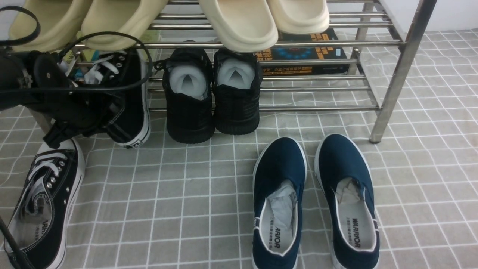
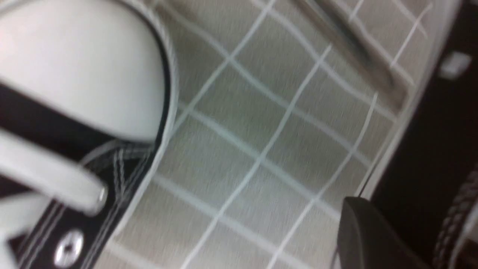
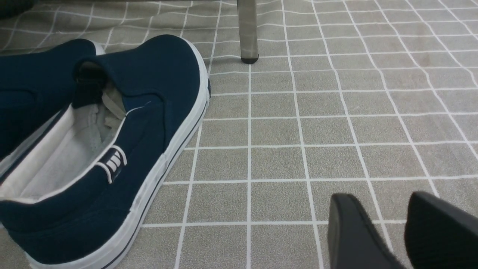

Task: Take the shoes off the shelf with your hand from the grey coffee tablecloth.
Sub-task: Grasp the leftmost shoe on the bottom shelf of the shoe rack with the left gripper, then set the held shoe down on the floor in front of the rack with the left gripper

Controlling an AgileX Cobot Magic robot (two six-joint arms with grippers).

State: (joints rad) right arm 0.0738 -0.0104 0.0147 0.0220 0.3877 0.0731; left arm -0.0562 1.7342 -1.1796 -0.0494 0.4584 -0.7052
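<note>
Frustratingly, left hand [image 1: 74, 119] jaws' state unclear beside shelved sneaker [image 1: 134, 108]; right hand [image 3: 381, 200] jaws apart, cropped.

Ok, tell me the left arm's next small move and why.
Probably draw the left gripper back and lower the second sneaker onto the tablecloth beside its mate. That sneaker sits at the shelf's front edge, heel overhanging, the gripper against it; whether it is clamped I cannot tell.

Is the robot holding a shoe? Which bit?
The left gripper seems to grip the black lace-up sneaker by its side wall, but the contact is hidden. The right gripper holds nothing.
</note>
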